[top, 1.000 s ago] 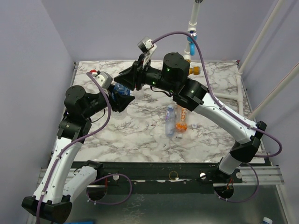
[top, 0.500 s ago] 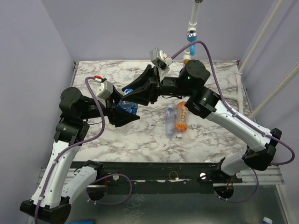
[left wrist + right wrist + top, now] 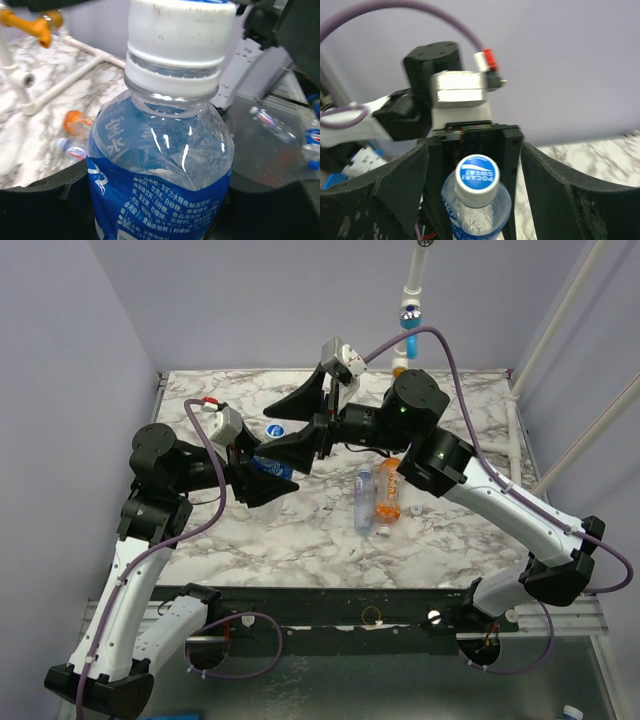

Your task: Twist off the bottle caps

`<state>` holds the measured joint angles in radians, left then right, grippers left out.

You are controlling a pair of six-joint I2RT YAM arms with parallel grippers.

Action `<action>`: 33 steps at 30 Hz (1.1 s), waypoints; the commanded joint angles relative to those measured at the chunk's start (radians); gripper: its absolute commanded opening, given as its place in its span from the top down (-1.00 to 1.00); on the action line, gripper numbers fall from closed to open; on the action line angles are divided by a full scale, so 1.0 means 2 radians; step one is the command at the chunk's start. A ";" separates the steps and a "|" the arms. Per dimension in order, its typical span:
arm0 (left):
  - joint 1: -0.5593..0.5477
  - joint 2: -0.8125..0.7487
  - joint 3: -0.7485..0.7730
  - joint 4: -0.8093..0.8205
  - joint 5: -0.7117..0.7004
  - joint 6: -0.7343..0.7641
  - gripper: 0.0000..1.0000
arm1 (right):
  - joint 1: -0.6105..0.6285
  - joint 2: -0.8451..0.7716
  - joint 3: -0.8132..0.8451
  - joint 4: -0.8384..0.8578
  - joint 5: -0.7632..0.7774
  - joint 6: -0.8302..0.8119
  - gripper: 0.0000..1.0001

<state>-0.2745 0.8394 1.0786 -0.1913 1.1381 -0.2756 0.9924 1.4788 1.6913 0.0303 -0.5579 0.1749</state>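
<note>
Step in hand: unscrewing the cap (image 3: pixel 180 30) of the blue-labelled Pocari Sweat bottle (image 3: pixel 160 170). The white ribbed cap sits on the neck with its ring just beneath, so I judge it is not yet off.
Where the bottle is: in the air above the marble table (image 3: pixel 300 530), on its left side and between the two arms.
Left gripper (image 3: pixel 264 476): clamped on the bottle's body, with a black finger on each side of the label, below the shoulder.
Right gripper (image 3: pixel 474 150): spread wide, with one finger on either side of the cap and neither touching it.
Long axis: it runs across the left gripper's fingers and up through the neck; the right wrist camera looks almost straight down it onto the blue printed top.
Which way it points: the cap end leads, up and towards the back of the table. From above it looks tilted, neither upright nor lying flat, though I cannot tell how steeply.
Next move calls for: the right fingers centred on the ribbed skirt, closed firmly, then turned about the bottle's own axis. The left grip has to keep the body from turning with the cap.
Still waiting: the orange bottle (image 3: pixel 388 498) and the slim light-blue-labelled bottle (image 3: pixel 364 496) lie side by side on the table, well apart from the grippers.
</note>
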 commanded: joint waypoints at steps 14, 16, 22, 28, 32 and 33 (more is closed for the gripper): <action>0.002 -0.008 -0.019 -0.015 -0.257 0.110 0.88 | 0.008 0.068 0.113 -0.123 0.222 0.041 -0.29; 0.003 -0.007 -0.019 -0.016 -0.257 0.110 0.88 | 0.009 0.076 0.118 -0.123 0.218 0.043 -0.29; 0.003 -0.007 -0.021 -0.017 -0.258 0.109 0.88 | 0.011 0.083 0.119 -0.114 0.214 0.052 -0.12; 0.003 -0.010 -0.023 -0.018 -0.261 0.109 0.88 | 0.011 0.087 0.117 -0.111 0.198 0.059 -0.11; 0.003 -0.011 -0.023 -0.018 -0.260 0.106 0.88 | 0.011 0.092 0.117 -0.112 0.192 0.062 0.05; 0.002 -0.011 -0.022 -0.018 -0.260 0.105 0.88 | 0.011 0.092 0.118 -0.112 0.190 0.062 0.10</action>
<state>-0.2703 0.8303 1.0393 -0.2314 0.6373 -0.0654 1.0073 1.6424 1.9068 -0.1810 -0.1459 0.2882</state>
